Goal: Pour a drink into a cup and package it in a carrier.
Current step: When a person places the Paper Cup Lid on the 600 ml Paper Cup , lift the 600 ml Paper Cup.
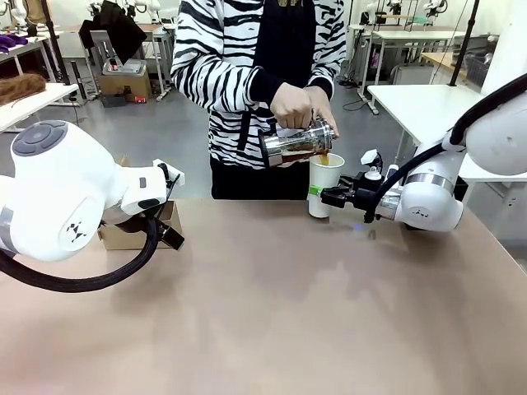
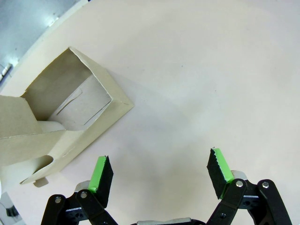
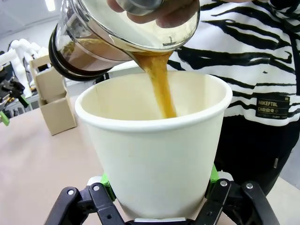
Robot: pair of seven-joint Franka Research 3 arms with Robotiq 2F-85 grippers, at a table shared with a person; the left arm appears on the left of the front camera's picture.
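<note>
The drink [image 3: 159,89] is amber-brown, the cup [image 3: 159,159] plain white, the carrier [image 2: 61,122] dull brown cardboard, the table [image 1: 272,313] pale tan; the person's top [image 1: 218,66] is zebra-striped black and white, the pads [image 2: 99,174] of the left gripper [image 2: 160,157] bright green on black

Brown drink [image 3: 159,84] streams from a tilted glass vessel [image 1: 296,142] into the upright white paper cup [image 1: 325,189], at the table's [image 1: 263,313] 1 o'clock. The brown cardboard carrier [image 1: 121,239] sits at 10 o'clock.
</note>
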